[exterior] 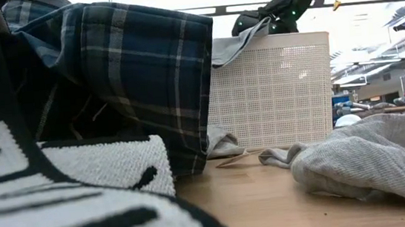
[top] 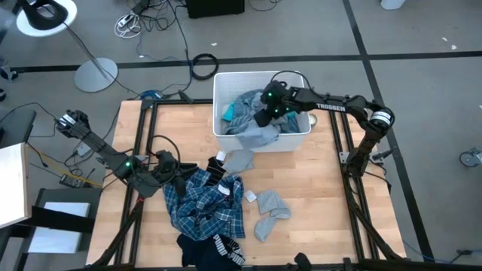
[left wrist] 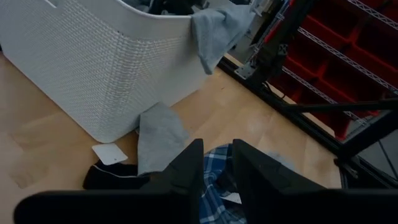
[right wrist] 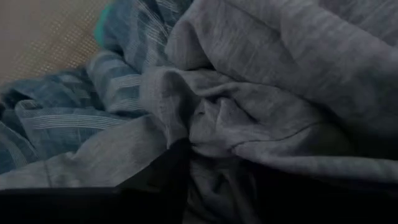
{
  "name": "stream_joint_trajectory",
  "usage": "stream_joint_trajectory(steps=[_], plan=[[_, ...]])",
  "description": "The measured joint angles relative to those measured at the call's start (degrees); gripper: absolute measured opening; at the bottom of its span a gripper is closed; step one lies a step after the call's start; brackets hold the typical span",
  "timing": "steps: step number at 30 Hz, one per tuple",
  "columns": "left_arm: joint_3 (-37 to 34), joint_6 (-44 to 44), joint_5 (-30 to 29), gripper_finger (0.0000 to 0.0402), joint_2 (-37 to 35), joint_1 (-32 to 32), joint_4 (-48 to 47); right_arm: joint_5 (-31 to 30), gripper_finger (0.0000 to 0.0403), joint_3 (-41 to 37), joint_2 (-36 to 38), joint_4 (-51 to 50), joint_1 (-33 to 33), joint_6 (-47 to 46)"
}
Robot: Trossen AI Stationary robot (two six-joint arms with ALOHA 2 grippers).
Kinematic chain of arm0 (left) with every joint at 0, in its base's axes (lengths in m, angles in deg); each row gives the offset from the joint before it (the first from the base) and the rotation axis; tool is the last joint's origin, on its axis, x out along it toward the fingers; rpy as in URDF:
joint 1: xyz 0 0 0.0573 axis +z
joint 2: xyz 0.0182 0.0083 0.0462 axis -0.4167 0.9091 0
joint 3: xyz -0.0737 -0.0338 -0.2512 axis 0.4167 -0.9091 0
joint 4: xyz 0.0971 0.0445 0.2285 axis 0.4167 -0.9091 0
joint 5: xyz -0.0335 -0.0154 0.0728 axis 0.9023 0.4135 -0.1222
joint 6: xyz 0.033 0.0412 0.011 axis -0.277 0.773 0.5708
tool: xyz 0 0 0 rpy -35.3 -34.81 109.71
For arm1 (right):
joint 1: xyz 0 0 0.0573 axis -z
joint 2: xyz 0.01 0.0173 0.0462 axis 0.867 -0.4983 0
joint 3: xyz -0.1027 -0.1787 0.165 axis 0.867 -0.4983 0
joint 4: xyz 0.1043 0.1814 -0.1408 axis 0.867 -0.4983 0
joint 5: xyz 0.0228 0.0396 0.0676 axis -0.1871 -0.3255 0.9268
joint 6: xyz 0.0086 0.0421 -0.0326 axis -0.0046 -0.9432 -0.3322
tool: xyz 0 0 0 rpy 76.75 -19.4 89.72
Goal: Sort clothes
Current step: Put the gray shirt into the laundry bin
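A white bin (top: 301, 139) at the table's far side holds grey-blue striped pieces (top: 239, 105) and a grey garment (top: 260, 134) that drapes over its near rim. My right gripper (top: 265, 113) is down in the bin, part open on the grey garment (right wrist: 249, 112). The blue-and-white plaid shirt (top: 207, 202) lies heaped on the table's near left. My left gripper (top: 183, 170) is at the shirt's left edge, part open above it. Grey socks (top: 271, 211) lie to the right of the shirt. The navy item with white stripes (top: 215, 248) lies at the near edge. My left gripper has nothing between its two fingers, which come level from the table's left. The shirt lies on the table. My right gripper reaches part open into bunched grey cloth (right wrist: 186, 124) from above, its fingers buried in the folds. In the low view the garment (exterior: 244, 39) rises from the bin's rim up to the gripper.
A small grey piece (top: 238, 159) and a black sock (top: 217, 167) lie on the table just before the bin, with a white tag (left wrist: 111, 153) beside them. The dark frame rails (top: 343, 162) run along both table sides.
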Motion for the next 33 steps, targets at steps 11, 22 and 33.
stream_joint_trajectory(steps=[11,22,33], plan=[[0.0,-0.7,4.7,0.009,0.0,0.0,-1.1,4.8,0.0124,17.6,0.1,-13.0,0.5,-2.2],[0.0,-0.6,7.1,0.009,0.0,0.0,-1.5,19.6,0.012,30.8,0.3,-14.5,-1.9,-9.0],[0.0,-0.6,6.6,0.009,0.0,0.0,-2.2,23.6,0.0114,21.4,-6.1,-16.3,-6.7,-18.7]])
